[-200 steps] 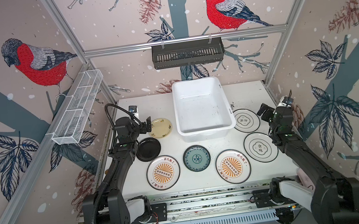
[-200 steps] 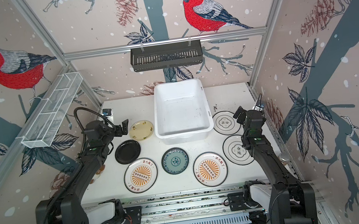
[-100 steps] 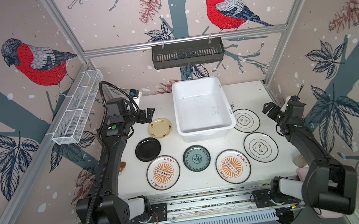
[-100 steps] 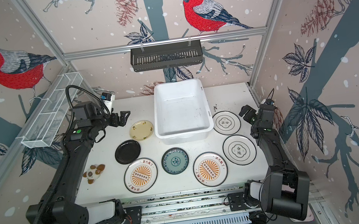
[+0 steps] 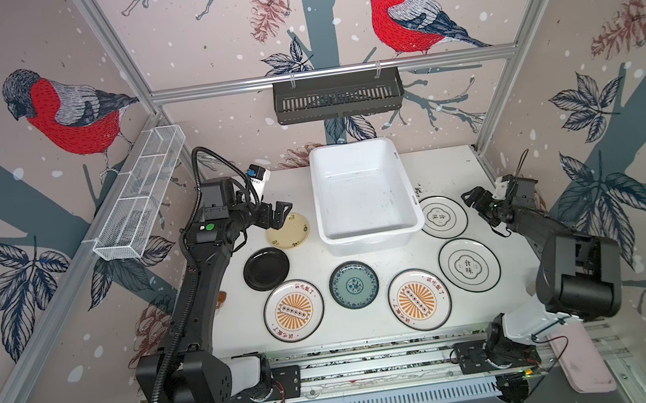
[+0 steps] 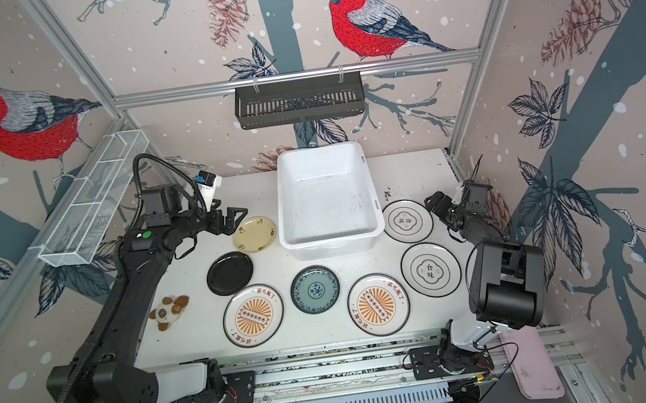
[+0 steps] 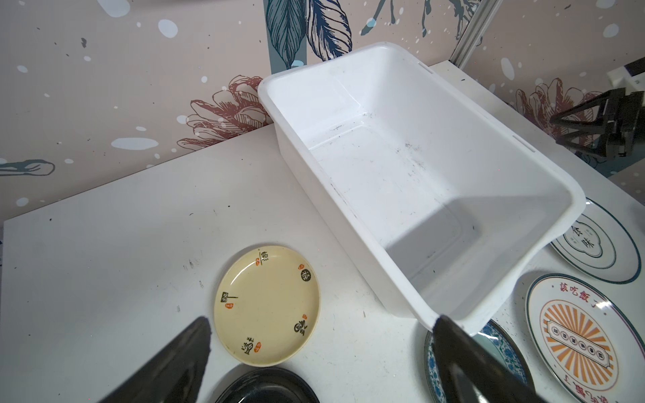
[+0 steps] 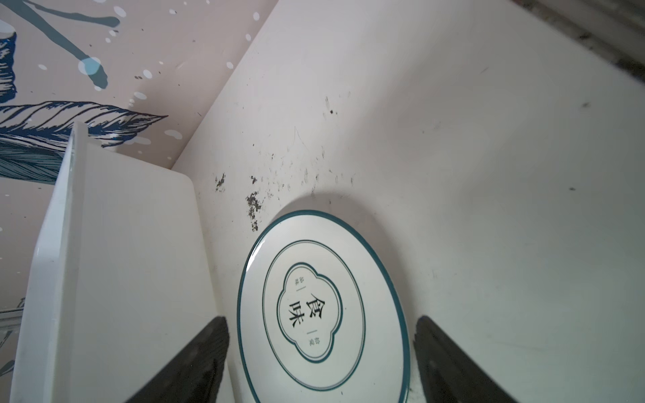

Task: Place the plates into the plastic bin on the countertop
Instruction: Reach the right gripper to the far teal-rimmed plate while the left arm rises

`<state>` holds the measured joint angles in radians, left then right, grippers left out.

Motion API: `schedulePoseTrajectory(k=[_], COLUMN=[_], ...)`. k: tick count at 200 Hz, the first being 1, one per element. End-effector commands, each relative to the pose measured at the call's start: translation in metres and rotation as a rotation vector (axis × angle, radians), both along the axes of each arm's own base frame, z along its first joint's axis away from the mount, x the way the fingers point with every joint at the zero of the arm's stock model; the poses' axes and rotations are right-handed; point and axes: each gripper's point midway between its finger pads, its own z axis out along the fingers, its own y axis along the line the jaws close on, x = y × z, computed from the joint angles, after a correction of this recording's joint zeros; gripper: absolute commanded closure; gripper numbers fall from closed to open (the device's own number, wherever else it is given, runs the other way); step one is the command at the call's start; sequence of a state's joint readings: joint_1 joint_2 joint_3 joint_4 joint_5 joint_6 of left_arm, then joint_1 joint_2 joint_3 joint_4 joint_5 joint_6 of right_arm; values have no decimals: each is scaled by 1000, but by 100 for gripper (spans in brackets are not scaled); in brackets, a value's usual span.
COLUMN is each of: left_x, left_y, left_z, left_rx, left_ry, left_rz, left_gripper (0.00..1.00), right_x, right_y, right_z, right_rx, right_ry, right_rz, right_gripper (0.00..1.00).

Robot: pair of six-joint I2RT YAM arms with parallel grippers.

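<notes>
Right of the plastic bin (image 5: 372, 241), on the countertop (image 5: 455, 169), the far quatrefoil plate (image 5: 442, 216) reads 食味. Your right gripper (image 5: 474, 197), jaws apart, has edged toward it since half a second ago. Your left gripper (image 5: 282, 217), spread wide, hides the left edge of the pale yellow plate (image 5: 293, 231), whose characters are too small to read.

The rectangular white plastic bin (image 5: 371, 233) shows faint dark scuffs on its floor, and the flat white countertop (image 5: 447, 170) carries dark specks. The small round pale yellow plate (image 7: 267, 305) bears black characters and small orange-red seals, the round black plate (image 5: 266, 269) is black all over, and the round teal patterned plate (image 5: 353, 284) has a blue-and-white band around a teal centre. The two round white sunburst plates (image 5: 293, 310) (image 5: 419, 299) have orange rays, dark rim lines and red characters, while the two round white quatrefoil plates (image 5: 443, 216) (image 5: 469, 265) have dark teal rim lines and quatrefoil outlines around black characters.
</notes>
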<state>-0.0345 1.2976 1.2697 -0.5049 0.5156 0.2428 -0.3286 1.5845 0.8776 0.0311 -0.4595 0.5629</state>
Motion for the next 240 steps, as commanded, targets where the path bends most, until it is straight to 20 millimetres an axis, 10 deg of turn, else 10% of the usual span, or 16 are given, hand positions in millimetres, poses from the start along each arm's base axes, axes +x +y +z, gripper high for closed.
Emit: schedulePoseTrajectory(k=[1, 240], left_x=[-4, -15], left_y=[-4, -20], left_z=[5, -2], left_rx=[-2, -67], left_ry=[-6, 11], left_rz=[-38, -99], left_gripper=[2, 3], right_x=[1, -27], right_y=[6, 7], right_z=[-5, -61], right_rx=[15, 140], right_ry=[3, 82], right_rz=[47, 59], right_gripper=[19, 42])
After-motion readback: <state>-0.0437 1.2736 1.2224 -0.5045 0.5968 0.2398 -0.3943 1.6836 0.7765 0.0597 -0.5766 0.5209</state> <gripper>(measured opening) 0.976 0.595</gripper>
